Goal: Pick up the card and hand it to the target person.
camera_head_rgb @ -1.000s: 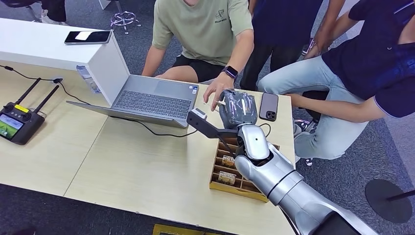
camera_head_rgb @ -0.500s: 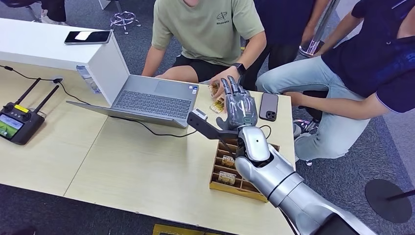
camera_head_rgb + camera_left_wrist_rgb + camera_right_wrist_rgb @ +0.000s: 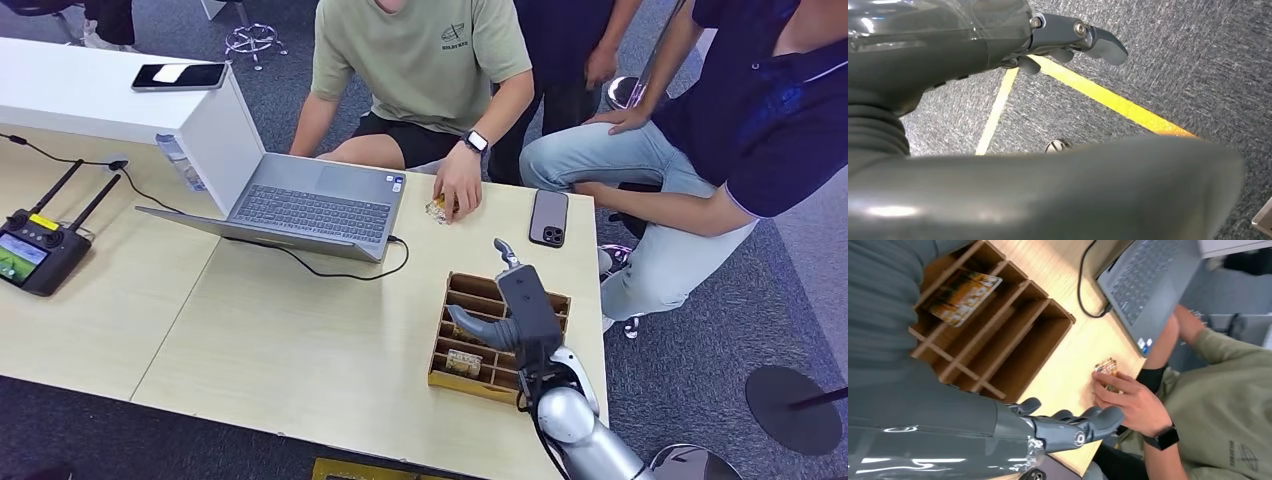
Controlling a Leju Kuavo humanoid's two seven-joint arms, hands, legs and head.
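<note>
- At the far edge of the desk, near its right corner: the card, lying flat on the desktop under the fingertips of a person's hand (green shirt, dark watch at the wrist).
- Just left of that hand: an open grey laptop, its black cable looping across the desk from its right side.
- Just right of the hand, at the far right corner: a dark phone, face down.
- By the right edge, toward the near side: a wooden divider box of long narrow slots; more printed cards lie in two of them.
- Over the right part of the box: the right hand, empty, fingers extended side by side and released, thumb out to the side, well apart from the card.
- By the left edge: a black remote controller with two antennas and a small lit screen.
- At the far left: a white box with a second phone on top.
- Off the desk, over grey carpet with yellow lines: the left hand, holding nothing, fingers extended.
</note>
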